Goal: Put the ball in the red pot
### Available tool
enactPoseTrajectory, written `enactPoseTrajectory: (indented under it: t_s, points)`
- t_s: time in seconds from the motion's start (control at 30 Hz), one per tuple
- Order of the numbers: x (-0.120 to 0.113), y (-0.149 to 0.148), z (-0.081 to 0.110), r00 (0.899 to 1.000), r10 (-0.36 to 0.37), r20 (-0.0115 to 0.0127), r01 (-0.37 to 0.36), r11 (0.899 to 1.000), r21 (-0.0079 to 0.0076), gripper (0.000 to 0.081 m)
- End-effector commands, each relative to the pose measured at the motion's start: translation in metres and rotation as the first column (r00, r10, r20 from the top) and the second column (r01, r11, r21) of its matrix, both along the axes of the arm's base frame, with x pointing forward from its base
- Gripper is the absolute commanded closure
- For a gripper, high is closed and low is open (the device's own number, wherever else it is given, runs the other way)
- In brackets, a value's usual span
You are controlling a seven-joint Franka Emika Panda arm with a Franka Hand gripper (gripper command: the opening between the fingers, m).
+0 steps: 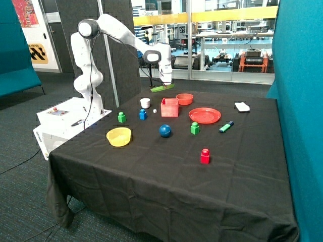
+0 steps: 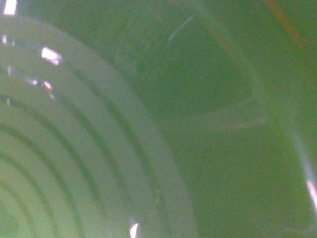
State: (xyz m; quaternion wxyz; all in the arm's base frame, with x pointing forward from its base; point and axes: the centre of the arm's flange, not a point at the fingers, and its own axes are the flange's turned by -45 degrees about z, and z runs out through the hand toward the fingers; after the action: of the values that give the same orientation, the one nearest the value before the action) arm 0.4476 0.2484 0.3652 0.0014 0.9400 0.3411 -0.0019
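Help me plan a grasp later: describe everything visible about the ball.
The ball is a small, smooth, dark blue sphere with a slight sheen, looking like plastic or rubber. It rests on the black tablecloth, touching nothing else, in front of the red pot and between the yellow bowl and a green block. The gripper is far from it, at a tilted green plate near the table's back edge.

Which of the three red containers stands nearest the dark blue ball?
The red cube-shaped pot, just behind the dark blue ball; the round red bowl and flat red plate sit farther off.
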Motion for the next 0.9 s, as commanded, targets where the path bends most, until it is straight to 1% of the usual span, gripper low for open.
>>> enactPoseTrajectory:
  t_s: [0.0, 0.37, 0.7, 0.87]
  points:
    - [-0.013, -0.006, -0.010, 1.000, 0.006, 0.0027, -0.006, 1.000, 0.0040, 0.0808]
    - [-0.009, -0.015, -0.019, 1.000, -0.009, 0.0027, 0.009, 1.000, 0.0040, 0.0808]
    - [-0.013, -0.014, -0.032, 1.000, -0.019, 0.0027, 0.019, 1.000, 0.0040, 0.0808]
    - [-0.014, -0.013, -0.036, 1.000, -0.022, 0.0027, 0.022, 1.000, 0.0040, 0.0808]
